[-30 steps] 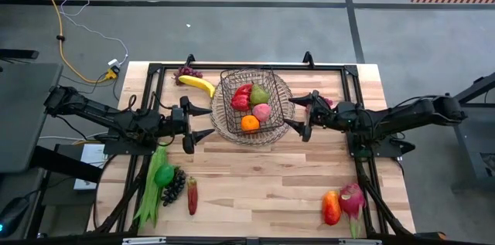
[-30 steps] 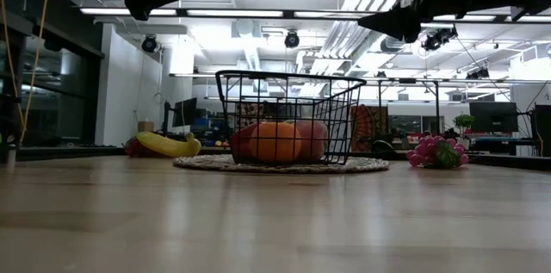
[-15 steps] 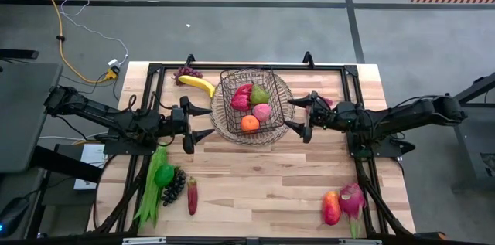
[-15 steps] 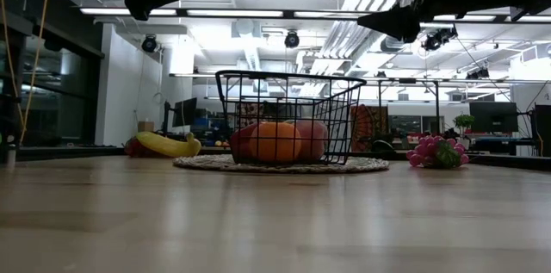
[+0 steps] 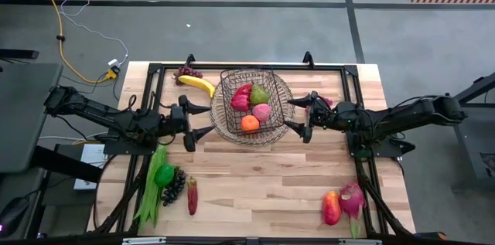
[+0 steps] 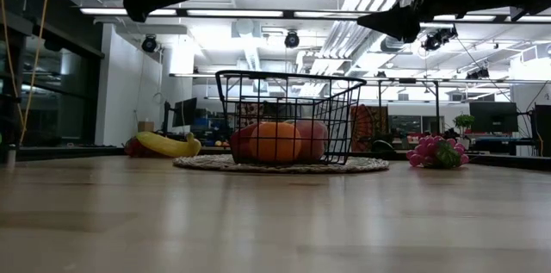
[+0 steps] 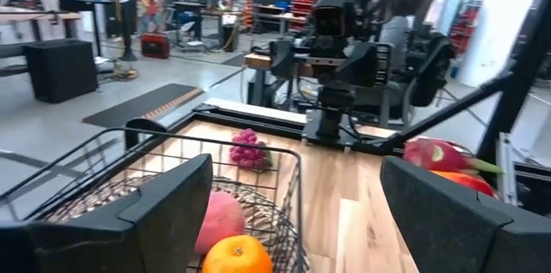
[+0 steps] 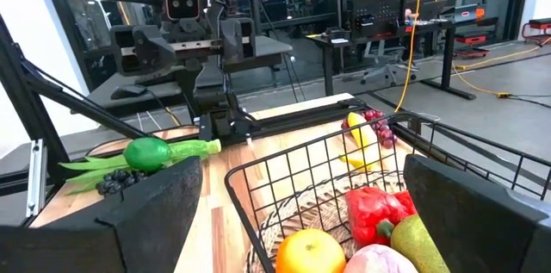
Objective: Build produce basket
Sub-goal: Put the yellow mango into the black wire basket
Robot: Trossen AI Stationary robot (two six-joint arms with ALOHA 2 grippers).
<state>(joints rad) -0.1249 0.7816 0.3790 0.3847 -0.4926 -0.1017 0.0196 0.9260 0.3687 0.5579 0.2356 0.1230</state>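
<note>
High view: I see the basket (image 5: 249, 103) flanked by both arms. My left end effector (image 5: 202, 120) and right end effector (image 5: 297, 113) hover with fingers apart, holding nothing.

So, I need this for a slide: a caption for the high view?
Both open end effectors, left and right, flank the fruit-filled basket.

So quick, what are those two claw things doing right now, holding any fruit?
Left gripper: open, holding nothing, hovering just left of the basket.
Right gripper: open, holding nothing, hovering just right of the basket.
</note>
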